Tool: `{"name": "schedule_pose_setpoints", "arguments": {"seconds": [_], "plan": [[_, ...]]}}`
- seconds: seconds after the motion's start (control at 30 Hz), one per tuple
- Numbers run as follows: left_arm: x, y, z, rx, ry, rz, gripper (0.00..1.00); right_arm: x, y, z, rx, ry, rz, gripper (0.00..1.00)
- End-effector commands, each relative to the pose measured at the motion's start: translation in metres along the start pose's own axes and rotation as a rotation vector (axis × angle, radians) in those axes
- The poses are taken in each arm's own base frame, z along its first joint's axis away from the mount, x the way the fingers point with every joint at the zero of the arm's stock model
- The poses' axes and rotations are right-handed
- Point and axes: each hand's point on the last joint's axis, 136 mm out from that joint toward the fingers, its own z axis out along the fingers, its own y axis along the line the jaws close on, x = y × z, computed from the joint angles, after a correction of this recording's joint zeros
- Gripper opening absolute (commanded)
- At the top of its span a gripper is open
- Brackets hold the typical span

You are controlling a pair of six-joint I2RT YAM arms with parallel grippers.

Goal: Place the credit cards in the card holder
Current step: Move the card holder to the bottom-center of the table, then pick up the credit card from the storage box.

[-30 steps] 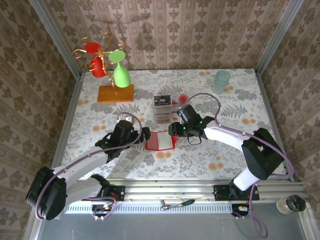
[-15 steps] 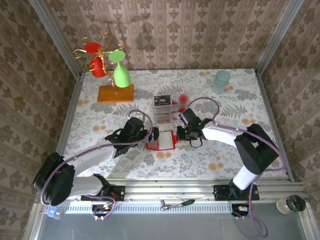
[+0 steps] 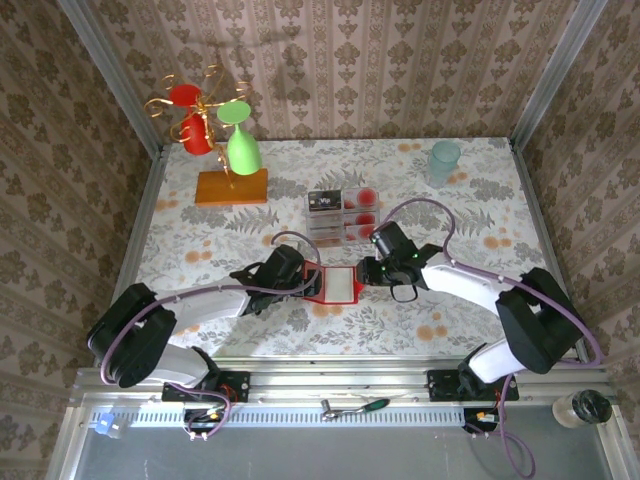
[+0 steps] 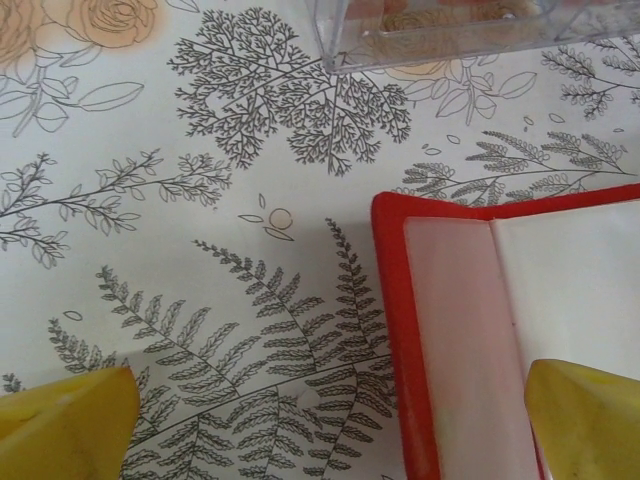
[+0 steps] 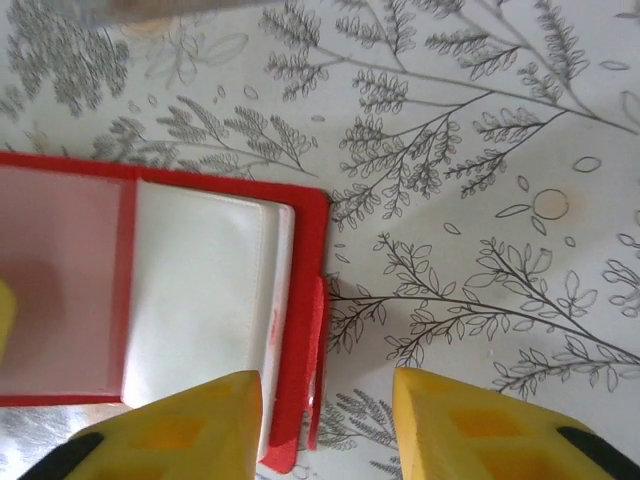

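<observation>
In my left wrist view the bright-red square folding card holder (image 4: 455, 330) runs off the right and bottom edges. The clear plastic compartment tray (image 4: 440, 30) is cut by the top edge, and I cannot make out what lies in it. My left gripper (image 4: 328, 418) has its yellow fingers (image 4: 70, 425) cropped at the bottom corners. In my right wrist view the holder's left part is cut off, and my right gripper (image 5: 328, 390) is cropped below too. From above, the small thin credit cards (image 3: 366, 198) are too small to count, and I cannot tell whether my fingertips touch the holder.
</observation>
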Motion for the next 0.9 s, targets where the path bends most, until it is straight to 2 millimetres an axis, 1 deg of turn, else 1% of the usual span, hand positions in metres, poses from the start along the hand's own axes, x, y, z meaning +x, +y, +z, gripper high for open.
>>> {"name": "schedule_pose_setpoints", "arguments": {"seconds": [0.0,0.1,0.2,0.3,0.37,0.43,0.6,0.7,0.77,0.87], "plan": [[0.007,0.010,0.001,-0.039,0.000,0.006,1.00,-0.037,0.010,-0.028,0.024,-0.098,-0.071,0.51],[0.009,0.011,0.002,-0.048,0.001,0.007,1.00,-0.063,0.019,-0.039,0.057,-0.144,-0.154,0.56],[0.009,0.012,0.004,-0.045,-0.011,0.003,1.00,-0.087,0.028,-0.041,0.089,-0.165,-0.242,0.57],[0.010,0.014,0.005,-0.044,-0.024,-0.010,1.00,-0.096,0.043,-0.038,0.066,-0.132,-0.346,0.58],[0.012,0.015,0.006,-0.038,-0.031,-0.024,1.00,-0.095,0.052,-0.031,0.046,-0.080,-0.422,0.58],[0.014,0.015,0.007,-0.030,-0.036,-0.032,1.00,-0.089,0.062,-0.024,0.038,-0.033,-0.510,0.58],[0.015,0.017,0.007,-0.034,-0.042,-0.038,1.00,-0.080,0.081,0.000,0.097,0.027,-0.705,0.57],[0.016,0.018,0.008,-0.031,-0.045,-0.049,1.00,-0.079,0.086,0.014,0.154,0.058,-0.775,0.56],[0.017,0.017,0.009,-0.029,-0.046,-0.053,1.00,-0.079,0.086,0.024,0.179,0.078,-0.795,0.55],[0.017,0.017,0.009,-0.028,-0.046,-0.057,1.00,-0.083,0.087,0.034,0.199,0.083,-0.807,0.54]]}}
